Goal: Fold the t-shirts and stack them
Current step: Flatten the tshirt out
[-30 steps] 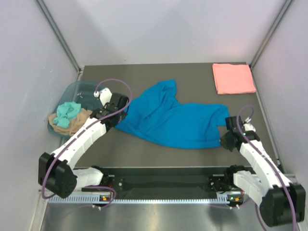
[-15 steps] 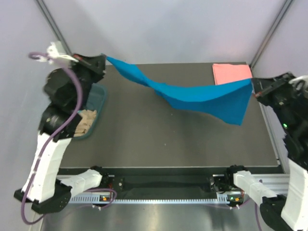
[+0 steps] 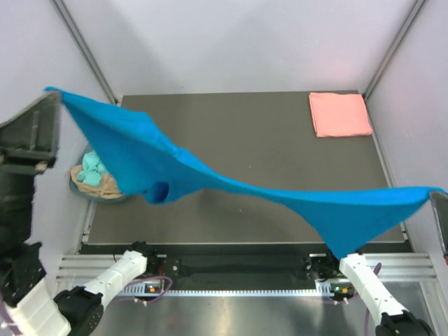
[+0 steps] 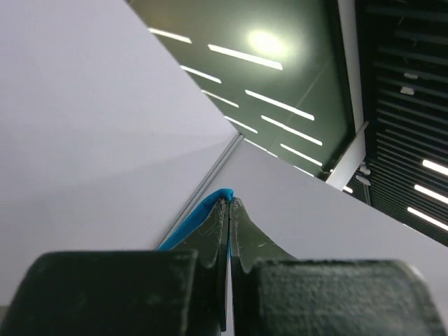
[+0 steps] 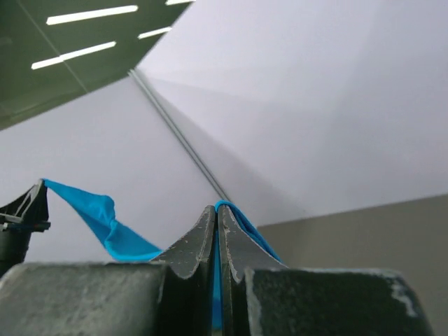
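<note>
The bright blue t-shirt [image 3: 140, 154] hangs stretched in the air across the table, high at the left and sagging toward the right front. My left gripper [image 3: 53, 96] is raised at the far left and is shut on one end of it; a sliver of blue cloth [image 4: 199, 218] shows between its fingers [image 4: 229, 201]. My right gripper [image 3: 439, 194], at the right edge of the top view, is shut on the other end [image 5: 246, 229]. The salmon pink t-shirt [image 3: 340, 114] lies folded flat at the table's back right corner.
A translucent blue-grey tub [image 3: 105, 194] with teal [image 3: 92, 166] and tan [image 3: 94, 183] cloths stands at the left edge, partly hidden behind the hanging shirt. White enclosure walls close in the table on three sides. The arm bases and rail [image 3: 238, 269] run along the near edge.
Both arms have lifted and pulled apart, raising the blue shirt off the table and stretching it in the air. The held ends have moved outward and toward the near side.
</note>
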`<state>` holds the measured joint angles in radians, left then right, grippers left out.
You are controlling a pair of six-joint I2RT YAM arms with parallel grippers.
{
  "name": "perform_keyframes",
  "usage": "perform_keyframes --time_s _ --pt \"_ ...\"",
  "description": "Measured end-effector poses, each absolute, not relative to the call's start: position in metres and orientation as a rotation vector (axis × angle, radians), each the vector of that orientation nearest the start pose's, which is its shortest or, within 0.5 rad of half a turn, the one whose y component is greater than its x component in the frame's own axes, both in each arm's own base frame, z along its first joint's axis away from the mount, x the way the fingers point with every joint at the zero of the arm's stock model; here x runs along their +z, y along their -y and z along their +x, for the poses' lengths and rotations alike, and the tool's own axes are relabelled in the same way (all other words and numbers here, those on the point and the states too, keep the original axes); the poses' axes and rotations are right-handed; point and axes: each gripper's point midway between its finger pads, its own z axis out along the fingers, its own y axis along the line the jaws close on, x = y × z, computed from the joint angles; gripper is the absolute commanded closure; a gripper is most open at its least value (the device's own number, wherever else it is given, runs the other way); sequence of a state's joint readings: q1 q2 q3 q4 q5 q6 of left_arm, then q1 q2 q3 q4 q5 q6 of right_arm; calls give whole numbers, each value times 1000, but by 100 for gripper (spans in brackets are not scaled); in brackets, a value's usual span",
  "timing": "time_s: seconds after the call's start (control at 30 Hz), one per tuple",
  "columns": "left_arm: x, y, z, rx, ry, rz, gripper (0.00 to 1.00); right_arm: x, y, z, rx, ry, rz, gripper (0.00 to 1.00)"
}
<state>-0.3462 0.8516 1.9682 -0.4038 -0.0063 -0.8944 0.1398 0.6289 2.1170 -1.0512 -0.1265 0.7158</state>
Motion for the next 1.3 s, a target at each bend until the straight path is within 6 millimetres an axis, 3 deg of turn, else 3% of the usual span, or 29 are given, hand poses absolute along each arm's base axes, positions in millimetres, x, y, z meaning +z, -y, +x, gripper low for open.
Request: perform_keyframes --time_s 0.07,0.17,0.27,0.33,0.43,0.5,0.63,0.7,0.77,0.87,1.0,1.17,1.3 --pt "720 59 68 -1145 -815 -226 100 601 -48 -19 838 -1110 218 100" --pt "739 54 48 -1125 -750 -191 100 601 -48 -16 831 -1110 230 100" --pt "732 55 64 -1070 -778 -196 100 586 -50 15 811 -1183 256 100" --pt "715 59 96 -1018 -843 -222 100 572 -54 46 793 -1254 275 100" --pt "674 71 164 -922 -992 -267 100 549 -61 105 772 -1371 306 100" --pt "633 82 222 -847 -1129 -300 100 527 -67 155 759 -1465 335 100" --pt "553 103 316 -740 -1360 -341 100 495 -75 226 724 -1601 371 100" --pt "519 109 345 -689 -1452 -354 100 486 -77 249 703 -1637 374 100" --pt "503 110 364 -644 -1492 -356 100 483 -77 265 681 -1649 365 100" --pt "509 108 371 -615 -1475 -346 100 492 -76 272 658 -1635 340 100" --pt "548 101 362 -611 -1364 -326 100 516 -72 270 631 -1569 297 100" --pt "584 91 328 -645 -1250 -314 100 534 -66 251 596 -1515 271 100" --pt "605 82 285 -689 -1167 -304 100 536 -61 223 585 -1497 258 100"
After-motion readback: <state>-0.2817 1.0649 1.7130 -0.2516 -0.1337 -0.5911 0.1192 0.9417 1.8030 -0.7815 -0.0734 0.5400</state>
